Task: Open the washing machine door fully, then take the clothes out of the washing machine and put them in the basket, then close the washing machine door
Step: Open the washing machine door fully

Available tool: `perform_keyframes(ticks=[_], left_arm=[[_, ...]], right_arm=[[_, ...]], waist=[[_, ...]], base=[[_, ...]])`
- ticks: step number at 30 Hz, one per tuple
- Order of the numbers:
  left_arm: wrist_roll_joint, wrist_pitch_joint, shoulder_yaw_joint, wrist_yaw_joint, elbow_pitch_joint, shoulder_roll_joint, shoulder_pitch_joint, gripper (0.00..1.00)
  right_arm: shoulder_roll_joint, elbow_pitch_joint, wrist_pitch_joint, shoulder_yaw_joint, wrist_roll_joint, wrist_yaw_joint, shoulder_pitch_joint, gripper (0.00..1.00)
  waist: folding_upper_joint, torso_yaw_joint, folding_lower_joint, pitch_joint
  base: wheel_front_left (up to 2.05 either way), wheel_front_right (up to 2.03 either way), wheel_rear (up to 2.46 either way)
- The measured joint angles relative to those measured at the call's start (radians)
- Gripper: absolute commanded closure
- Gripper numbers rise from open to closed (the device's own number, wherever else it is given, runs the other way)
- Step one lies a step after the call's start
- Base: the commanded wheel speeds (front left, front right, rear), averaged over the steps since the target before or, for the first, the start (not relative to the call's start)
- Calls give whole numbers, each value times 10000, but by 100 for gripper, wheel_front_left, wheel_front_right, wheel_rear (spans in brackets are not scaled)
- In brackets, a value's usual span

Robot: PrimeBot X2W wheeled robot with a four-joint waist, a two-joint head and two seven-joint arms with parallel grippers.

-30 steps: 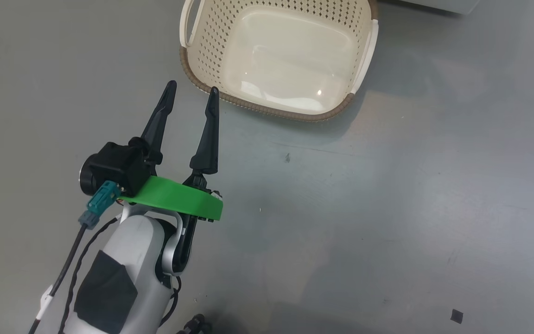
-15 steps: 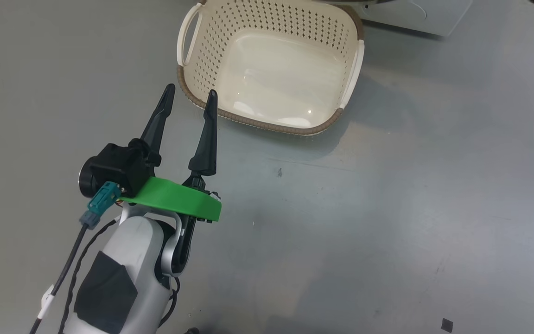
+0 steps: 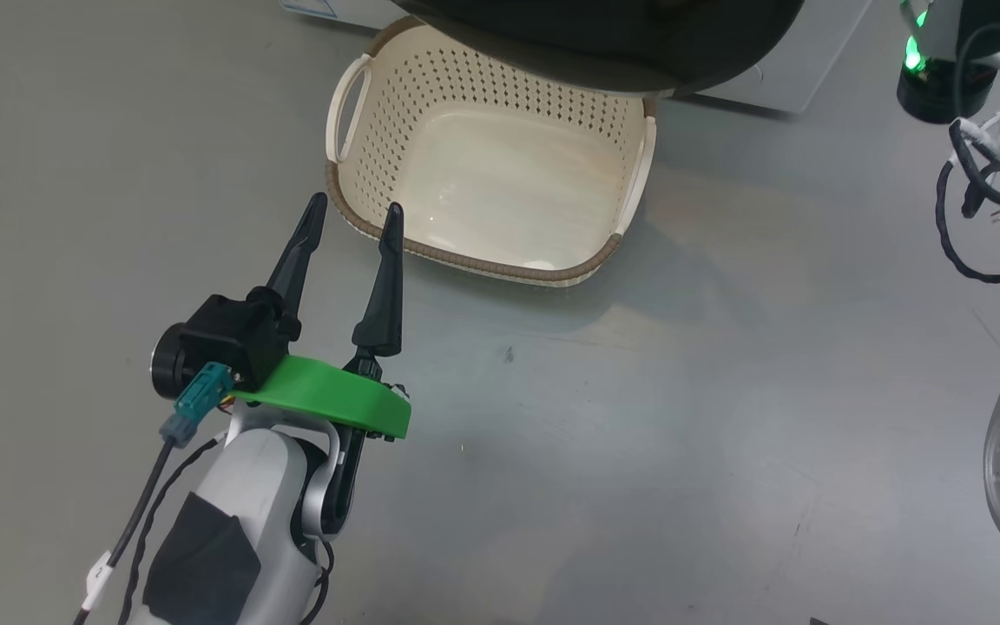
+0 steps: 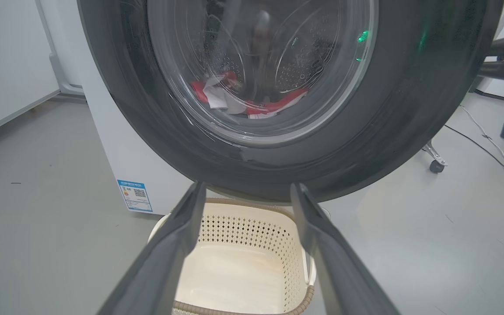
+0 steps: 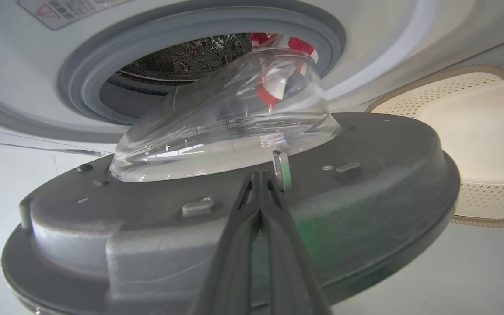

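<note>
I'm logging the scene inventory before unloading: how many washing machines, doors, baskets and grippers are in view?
washing machine: 1
washing machine door: 1
basket: 1
grippers: 2 (left gripper, open; right gripper, shut)
Total: 5
The clothes in the drum are a red-and-white heap, so the pieces cannot be counted.

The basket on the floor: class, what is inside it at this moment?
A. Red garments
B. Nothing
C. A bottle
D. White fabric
B: the head view shows the basket with its cream bottom bare, while the clothes lie in the drum of the washing machine.
</note>
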Motion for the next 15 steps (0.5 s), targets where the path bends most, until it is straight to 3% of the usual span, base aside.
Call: perform_keyframes(ticks=[15], left_arm=[[174, 0, 29, 0, 59, 6, 309, 0]], right_arm=[[132, 35, 192, 146, 144, 35, 511, 100]], waist=[[0, -207, 0, -521]], base=[[0, 0, 0]])
